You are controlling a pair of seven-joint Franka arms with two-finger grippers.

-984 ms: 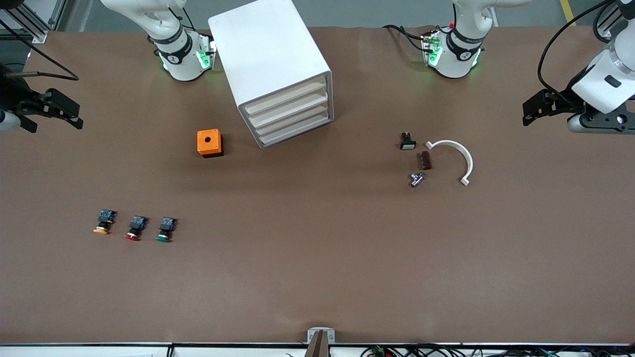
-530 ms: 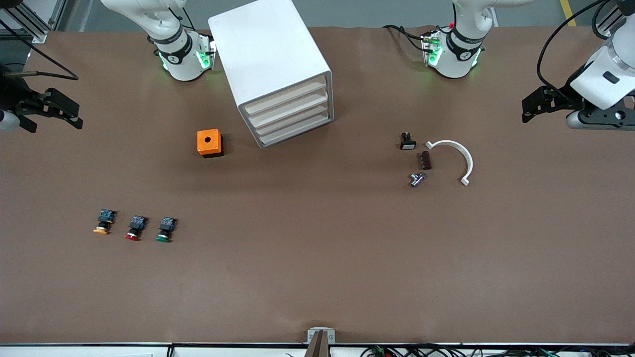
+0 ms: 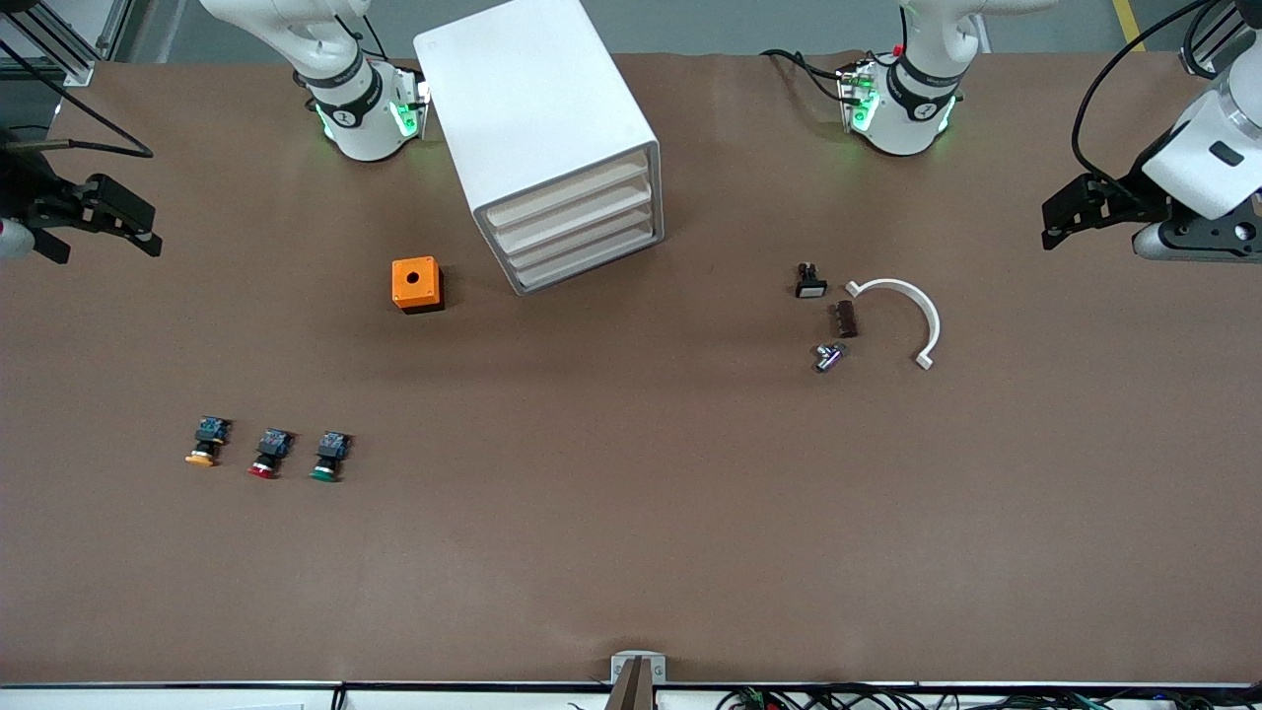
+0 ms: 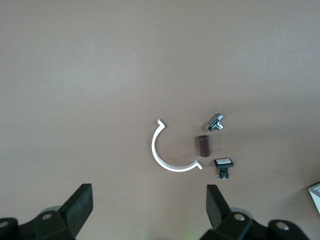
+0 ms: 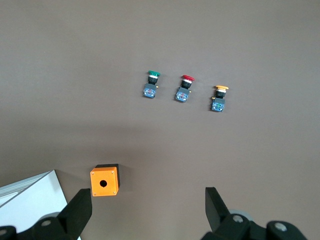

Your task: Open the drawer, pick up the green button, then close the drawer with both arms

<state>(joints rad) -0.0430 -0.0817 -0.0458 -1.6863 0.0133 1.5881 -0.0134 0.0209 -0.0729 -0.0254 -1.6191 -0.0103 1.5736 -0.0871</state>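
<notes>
Hovering w/ jaws spread wide, right gripper (image 3: 148, 237) over tabletop (image 3: 631, 532) at right arm's end. Sitting nearer front camera: green button (image 3: 327, 457), beside red button (image 3: 267, 454); drawer unit (image 3: 552, 148) all shut. Hovering at left arm's end, left gripper (image 3: 1051, 227), jaws spread too.

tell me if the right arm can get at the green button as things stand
Probably yes. The green button lies in the open on the table beside the red button, nothing over it. The right claw hangs open at that end of the table, holding nothing.
</notes>
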